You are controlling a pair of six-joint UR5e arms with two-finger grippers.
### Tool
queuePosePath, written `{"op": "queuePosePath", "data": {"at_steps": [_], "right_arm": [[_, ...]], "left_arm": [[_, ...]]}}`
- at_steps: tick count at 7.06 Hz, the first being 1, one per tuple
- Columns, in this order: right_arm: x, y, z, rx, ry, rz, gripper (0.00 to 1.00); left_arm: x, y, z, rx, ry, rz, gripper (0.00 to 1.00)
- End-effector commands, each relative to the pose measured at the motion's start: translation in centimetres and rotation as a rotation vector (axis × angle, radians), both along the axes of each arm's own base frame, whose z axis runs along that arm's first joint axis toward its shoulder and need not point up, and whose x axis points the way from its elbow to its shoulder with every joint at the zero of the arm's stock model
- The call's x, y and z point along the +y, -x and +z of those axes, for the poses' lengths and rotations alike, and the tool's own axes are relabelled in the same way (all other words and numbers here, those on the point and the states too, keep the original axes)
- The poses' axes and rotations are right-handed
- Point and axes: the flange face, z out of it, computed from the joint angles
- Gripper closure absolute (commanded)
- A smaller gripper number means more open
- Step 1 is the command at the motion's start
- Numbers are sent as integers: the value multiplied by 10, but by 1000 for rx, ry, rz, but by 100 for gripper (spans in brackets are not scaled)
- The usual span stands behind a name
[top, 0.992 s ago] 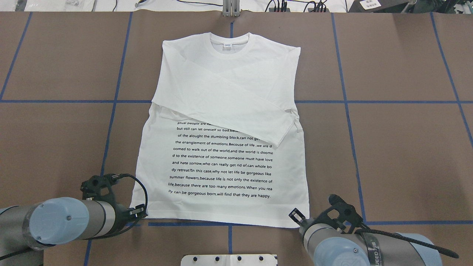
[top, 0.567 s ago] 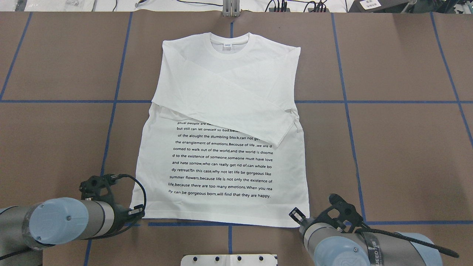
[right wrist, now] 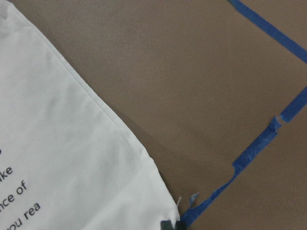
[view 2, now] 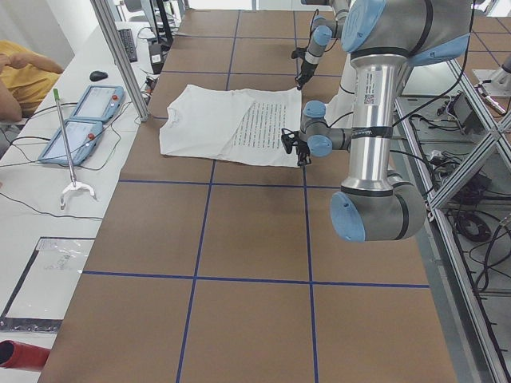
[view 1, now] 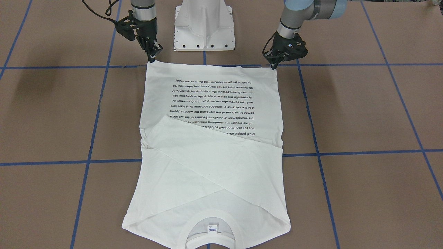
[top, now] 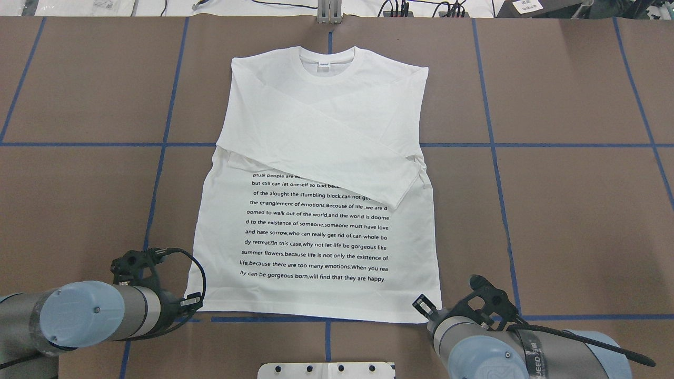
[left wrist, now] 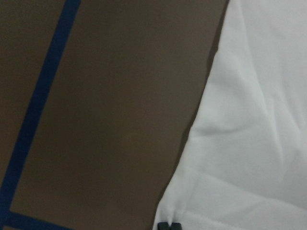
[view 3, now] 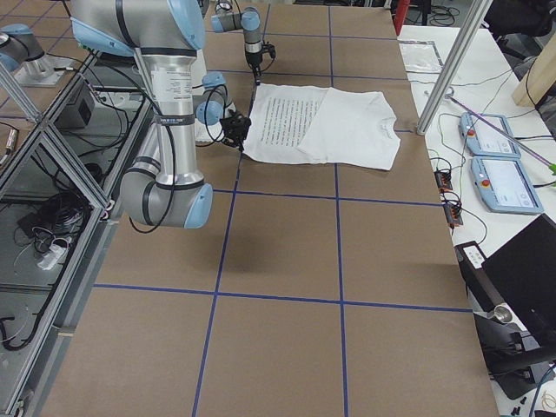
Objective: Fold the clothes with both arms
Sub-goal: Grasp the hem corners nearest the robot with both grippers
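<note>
Slightly outward, my left hand [top: 193, 305] has eased; it and my right hand [top: 426, 311] each pinch a hem corner of the T-shirt [top: 316, 237], flat on the desk [top: 553, 210]. Next should be lifting both evenly toward the collar [top: 327, 79].

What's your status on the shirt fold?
Both shut: left claw and right claw pinch T-shirt hem corners. Cloth flat, sleeves crossed over chest. Behind hem, pedestal base, apart.
</note>
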Motion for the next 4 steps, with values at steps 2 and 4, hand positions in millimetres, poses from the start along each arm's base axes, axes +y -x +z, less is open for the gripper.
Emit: {"op": "queuePosePath", "data": {"at_steps": [2, 4], "right_arm": [[12, -8, -6, 4, 0, -23, 100], [33, -37, -20, 58, 4, -64, 100]], "left_arm": [[10, 13, -46, 101, 19, 43, 100], [36, 16, -70, 150, 84, 43, 100]]}}
